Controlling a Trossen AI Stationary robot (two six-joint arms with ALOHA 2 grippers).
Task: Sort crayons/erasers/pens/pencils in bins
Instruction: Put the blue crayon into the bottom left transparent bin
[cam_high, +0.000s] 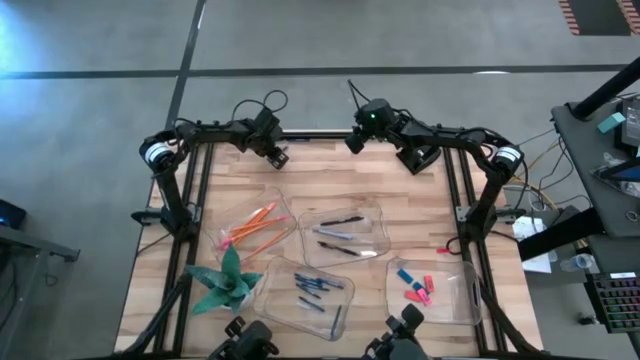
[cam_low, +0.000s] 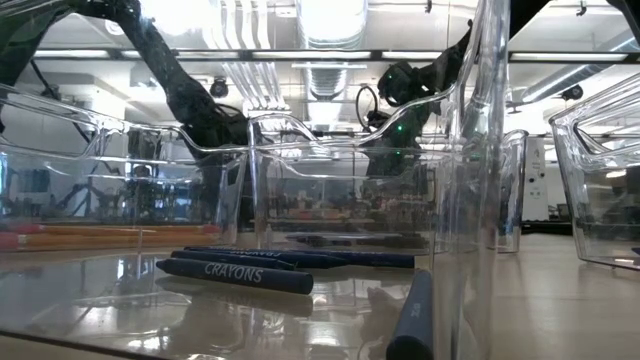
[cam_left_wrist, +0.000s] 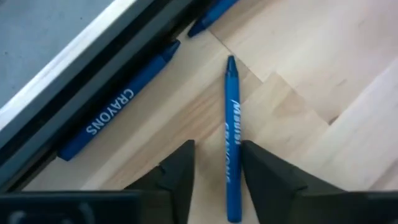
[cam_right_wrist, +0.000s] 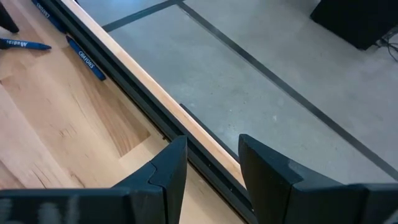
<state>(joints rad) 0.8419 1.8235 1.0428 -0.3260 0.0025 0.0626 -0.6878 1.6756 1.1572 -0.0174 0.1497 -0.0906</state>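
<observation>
two end effectors are up at the far edge of the desk (cam_high: 400, 200). the left end effector (cam_left_wrist: 217, 177) is low over the wood with a blue crayon (cam_left_wrist: 231, 134) lying between its dark fingers (cam_left_wrist: 177, 174); the fingers sit close on either side of it, but i can't tell if they actually pinch it. a second blue crayon (cam_left_wrist: 115, 109) lies just beside, along the desk's dark rail. the right end effector (cam_right_wrist: 208, 165) hangs over the desk edge, fingers parted, nothing between them.

closer in are four clear bins. the left bin (cam_high: 285, 205) has the orange and red pencils (cam_high: 255, 225). the middle bin (cam_high: 380, 215) holds dark pens (cam_high: 340, 235). the near bin (cam_high: 270, 300) has blue crayons (cam_high: 315, 290), just beside a green paper plant (cam_high: 225, 280). the right bin (cam_high: 455, 305) has the erasers (cam_high: 418, 287), pink, red and blue.
</observation>
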